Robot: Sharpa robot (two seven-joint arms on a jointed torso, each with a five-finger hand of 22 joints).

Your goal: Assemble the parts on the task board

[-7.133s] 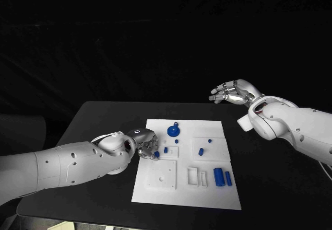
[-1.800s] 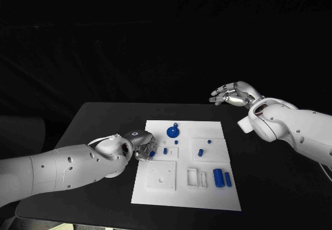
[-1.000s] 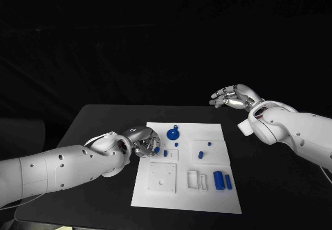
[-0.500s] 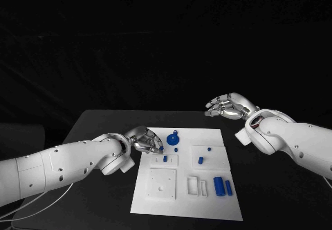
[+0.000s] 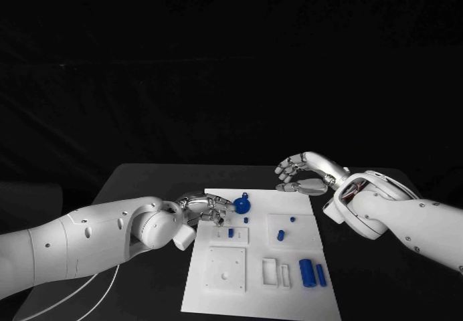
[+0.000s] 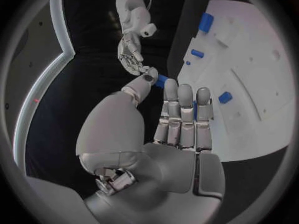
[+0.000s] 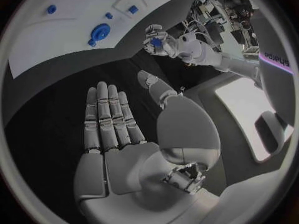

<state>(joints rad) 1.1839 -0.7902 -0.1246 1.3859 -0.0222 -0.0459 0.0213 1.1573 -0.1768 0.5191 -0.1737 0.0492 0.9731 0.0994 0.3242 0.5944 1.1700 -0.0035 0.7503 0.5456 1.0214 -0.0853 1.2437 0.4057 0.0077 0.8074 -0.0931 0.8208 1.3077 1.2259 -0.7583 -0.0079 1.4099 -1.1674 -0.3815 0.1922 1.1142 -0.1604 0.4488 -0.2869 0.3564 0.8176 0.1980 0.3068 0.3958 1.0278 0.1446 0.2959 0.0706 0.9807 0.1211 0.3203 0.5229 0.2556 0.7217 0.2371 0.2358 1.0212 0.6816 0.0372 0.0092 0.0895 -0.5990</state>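
1. The white board (image 5: 259, 267) lies in the middle of the black table (image 5: 144, 180).
2. On the board's far end a blue disc (image 5: 242, 202) with a small knob lies flat; a tiny blue peg (image 5: 245, 219) stands just behind it towards the robot.
3. A short blue peg (image 5: 231, 233) stands in a small square recess; another blue piece (image 5: 280, 235) sits on the square plate to its right, with a tiny blue dot (image 5: 292, 219) near it.
4. Near the board's right edge two blue cylinders (image 5: 308, 273) lie side by side, beside two white slot frames (image 5: 275, 272).
5. A plain white square plate (image 5: 225, 267) takes up the near left part of the board.
6. Behind the table hangs a dark backdrop.
7. The left hand (image 5: 205, 208) hovers at the board's far left corner, just beside the disc. Its fingers are bent towards the thumb and close together, and the wrist view shows a small blue part (image 6: 161, 81) at the thumb tip; whether it is pinched I cannot tell.
8. The right hand (image 5: 301, 174) hangs over the table beyond the board's far right corner, fingers loosely spread, grasping nothing, palm flat in the wrist view (image 7: 118, 149).
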